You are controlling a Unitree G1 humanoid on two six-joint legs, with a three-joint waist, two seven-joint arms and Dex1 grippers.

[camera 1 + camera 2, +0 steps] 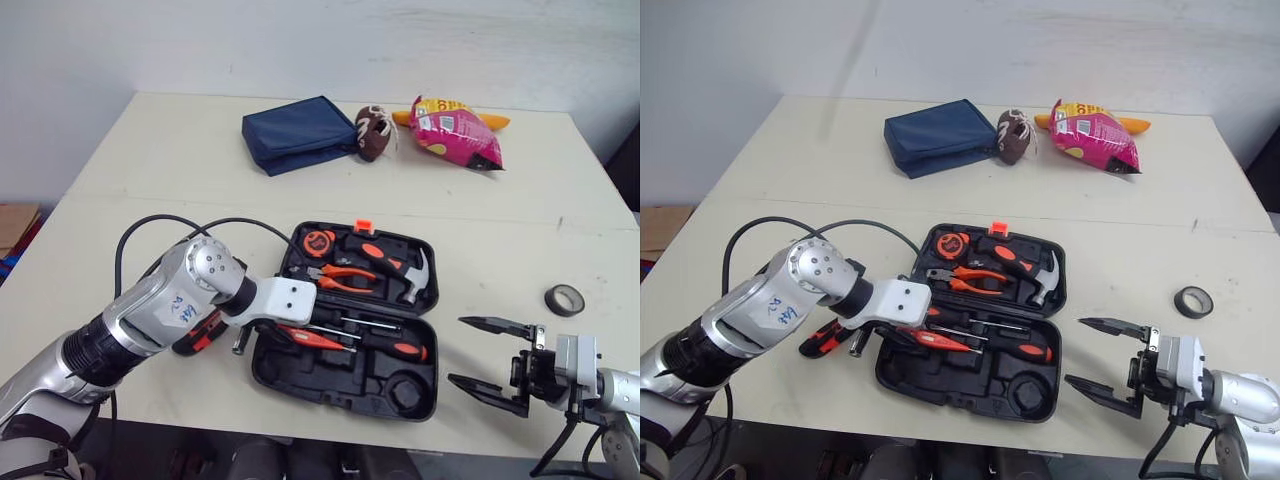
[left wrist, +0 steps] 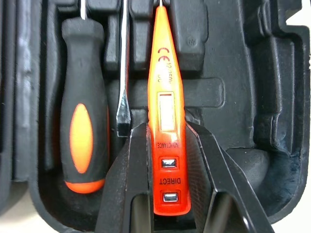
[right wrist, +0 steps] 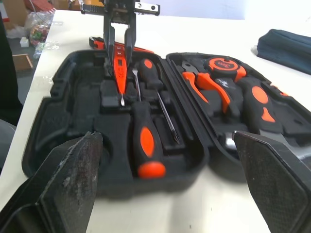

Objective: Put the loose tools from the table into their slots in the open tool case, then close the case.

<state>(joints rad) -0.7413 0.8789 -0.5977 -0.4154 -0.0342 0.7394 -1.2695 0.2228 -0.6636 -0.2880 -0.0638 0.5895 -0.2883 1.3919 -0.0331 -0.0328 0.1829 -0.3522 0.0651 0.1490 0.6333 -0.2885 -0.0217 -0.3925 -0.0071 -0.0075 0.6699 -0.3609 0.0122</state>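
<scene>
- Currently the orange tester pen [image 2: 166, 104] is held over the front half of the open tool case [image 1: 330, 375], lengthwise above a narrow moulded slot. Whether it already rests in the slot cannot be told.
- It is clamped at its thick rear end by the left gripper [image 2: 166, 130], one black finger pressed on each side.
- The pen is judged to be light and stiff. Its smooth plastic body is likely to slip if pinched loosely, and its thin metal tip and small window could be damaged by forcing.
- A hold on the flat sides of the rear body, as now, is judged best, since the tip is left free to be guided in.
- "DIRECT" can be read beside one of the pen's metal contacts. A longer word, apparently "INDUCTANCE", and a CE mark are also seen; the small figures are not legible.
- A black-and-orange screwdriver [image 2: 82, 126] is seated just beside the pen.
- One loose tool [image 1: 820, 338], red and black, is seen on the table [image 1: 150, 160] at the case's left edge.
- The right gripper [image 1: 460, 350] is held beside the case's right end, jaws wide apart and empty.
- A roll of tape [image 1: 565, 299] lies further right; a blue pouch [image 1: 297, 133], a toy football [image 1: 372, 132] and a pink snack bag [image 1: 455, 132] are set well behind.
</scene>
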